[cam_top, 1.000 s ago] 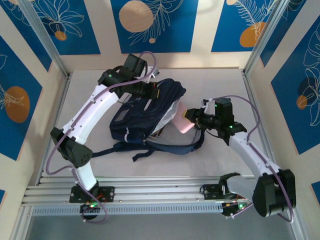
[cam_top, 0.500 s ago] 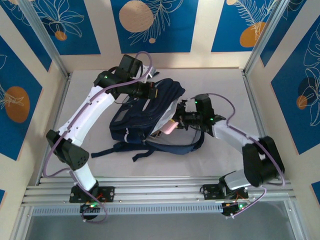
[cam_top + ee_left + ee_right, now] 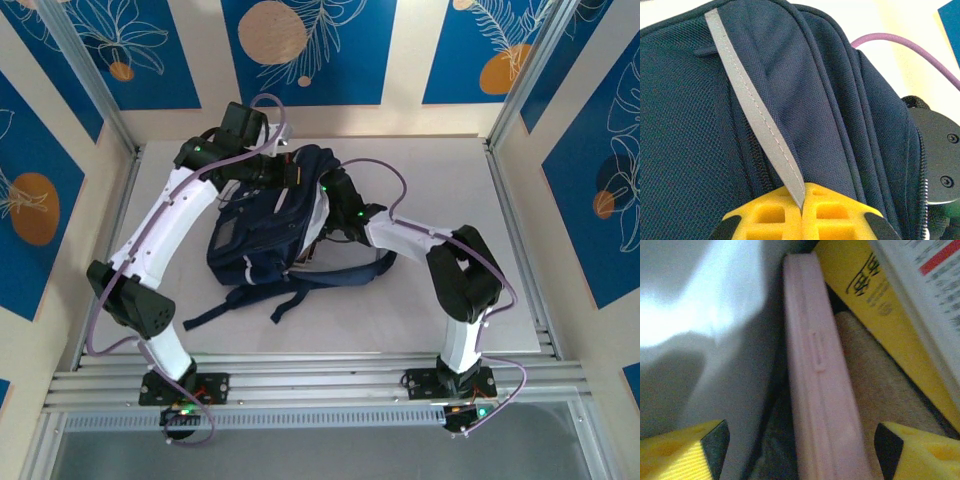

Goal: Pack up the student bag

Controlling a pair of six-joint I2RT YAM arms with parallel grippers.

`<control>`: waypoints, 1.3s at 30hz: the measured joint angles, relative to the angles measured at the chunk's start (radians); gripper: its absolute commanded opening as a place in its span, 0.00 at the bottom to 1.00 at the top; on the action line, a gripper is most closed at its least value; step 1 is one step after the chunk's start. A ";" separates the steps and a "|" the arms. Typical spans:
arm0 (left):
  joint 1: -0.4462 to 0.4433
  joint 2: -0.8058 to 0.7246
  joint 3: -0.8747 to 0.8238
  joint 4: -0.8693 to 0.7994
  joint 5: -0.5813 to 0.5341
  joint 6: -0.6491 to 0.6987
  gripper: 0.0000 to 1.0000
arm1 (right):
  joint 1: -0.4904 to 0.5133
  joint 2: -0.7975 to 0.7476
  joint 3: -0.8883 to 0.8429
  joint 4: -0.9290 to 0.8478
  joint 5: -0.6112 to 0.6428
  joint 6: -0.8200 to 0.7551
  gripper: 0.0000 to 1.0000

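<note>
Top external view puts the student bag [image 3: 250, 240] left of centre on the bench [image 3: 450, 180], long axis slanting from far edge to near-left corner, mouth facing right. My left hand [image 3: 802, 207] is clamped on its grey stripe [image 3: 760, 115]. My right hand [image 3: 800, 450] sits inside, jaws wide, pink case [image 3: 815, 365] loose between them, so I'd back out toward the right edge.

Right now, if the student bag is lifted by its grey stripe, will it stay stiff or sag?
Likely sags: the student bag is soft woven fabric with loose straps. Probably heavy for its size, since books and a pink case sit inside.
</note>
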 measured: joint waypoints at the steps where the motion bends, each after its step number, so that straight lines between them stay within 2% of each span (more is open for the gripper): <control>1: 0.002 0.000 0.000 0.001 0.003 0.000 0.00 | 0.000 -0.015 -0.015 -0.001 0.013 -0.026 0.87; 5: 0.010 -0.004 -0.011 0.017 0.017 -0.008 0.00 | -0.013 -0.146 -0.128 -0.010 0.060 -0.103 0.94; 10: 0.020 -0.024 -0.046 0.040 0.034 -0.019 0.00 | -0.087 -0.336 -0.260 -0.020 0.111 -0.130 0.92; 15: 0.020 -0.053 -0.104 0.081 0.039 -0.021 0.00 | -0.172 -0.519 -0.373 -0.114 0.227 -0.124 0.84; 19: 0.017 -0.067 -0.176 0.149 0.073 -0.047 0.00 | -0.172 -0.675 -0.422 -0.224 0.356 -0.125 0.78; 23: -0.013 -0.067 -0.238 0.213 0.090 -0.072 0.00 | -0.175 -0.814 -0.436 -0.304 0.426 -0.142 0.66; 28: -0.070 -0.056 -0.283 0.264 0.089 -0.095 0.00 | -0.233 -0.814 -0.350 -0.428 0.357 -0.150 0.42; 29: -0.077 -0.049 -0.291 0.273 0.089 -0.101 0.00 | -0.245 -0.799 -0.322 -0.458 0.331 -0.134 0.40; 32: -0.096 -0.021 -0.303 0.306 0.089 -0.115 0.00 | -0.259 -0.746 -0.249 -0.533 0.245 -0.094 0.40; 35: -0.113 0.008 -0.306 0.330 0.089 -0.129 0.00 | -0.259 -0.704 -0.207 -0.593 0.166 -0.052 0.45; 39: -0.130 0.037 -0.306 0.350 0.089 -0.139 0.00 | -0.258 -0.690 -0.205 -0.650 0.118 -0.012 0.48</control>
